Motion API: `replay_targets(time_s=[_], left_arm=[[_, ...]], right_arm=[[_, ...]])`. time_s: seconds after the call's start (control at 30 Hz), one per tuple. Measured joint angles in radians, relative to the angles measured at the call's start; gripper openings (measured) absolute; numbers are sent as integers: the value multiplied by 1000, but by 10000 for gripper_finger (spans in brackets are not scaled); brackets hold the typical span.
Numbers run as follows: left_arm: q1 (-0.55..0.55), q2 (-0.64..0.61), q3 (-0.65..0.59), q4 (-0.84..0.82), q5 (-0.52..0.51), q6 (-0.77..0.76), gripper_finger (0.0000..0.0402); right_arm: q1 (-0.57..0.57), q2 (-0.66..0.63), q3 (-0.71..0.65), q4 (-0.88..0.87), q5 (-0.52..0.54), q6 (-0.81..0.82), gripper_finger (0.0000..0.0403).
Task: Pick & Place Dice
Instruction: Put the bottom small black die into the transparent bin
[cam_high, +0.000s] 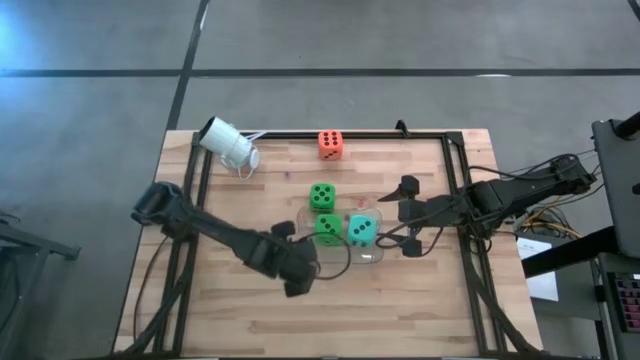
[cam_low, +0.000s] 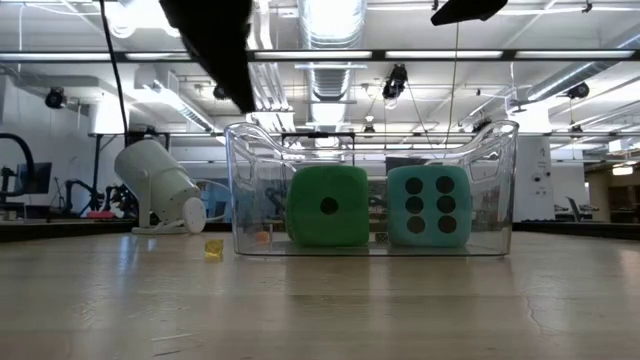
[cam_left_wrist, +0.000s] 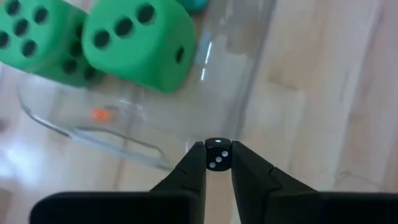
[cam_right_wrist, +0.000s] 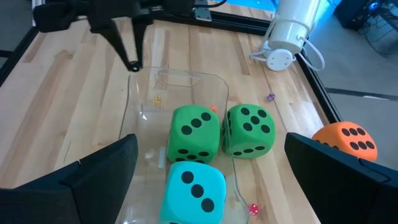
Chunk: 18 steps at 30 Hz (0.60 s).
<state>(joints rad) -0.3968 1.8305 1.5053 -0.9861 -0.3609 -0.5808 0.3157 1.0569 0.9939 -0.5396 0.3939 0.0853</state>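
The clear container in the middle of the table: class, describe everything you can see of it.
The clear container is a see-through, plastic-looking tub with rounded corners and an open top, standing upright on the wooden table. Inside sit a green die and the teal die, side by side. The left gripper, pinching a tiny black die, hovers at its rim.

The place was a robotics lab or industrial workshop. Beyond the wooden counter (cam_high: 400, 300), the low view looked into a wide hall with exposed silver ducts (cam_low: 330, 40) and rows of strip lights (cam_low: 560, 55) under an open ceiling. Farther back stood what seemed to be more equipment stands, though they were too small to tell. From above, the floor (cam_high: 400, 40) was bare grey concrete, and a black metal frame (cam_high: 470, 200) edged the counter.
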Motion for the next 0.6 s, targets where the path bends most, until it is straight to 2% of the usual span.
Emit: replay_targets(time_s=[0.23,0.4,0.6], left_arm=[[92,3,8,58,-28,100,53],[136,26,-57,156,63,140,53],[143,26,-86,194,78,164,53]], right_arm=[[0,0,0,0,0,-8,400],[0,0,0,0,0,-10,400],[0,0,0,0,0,-11,400]])
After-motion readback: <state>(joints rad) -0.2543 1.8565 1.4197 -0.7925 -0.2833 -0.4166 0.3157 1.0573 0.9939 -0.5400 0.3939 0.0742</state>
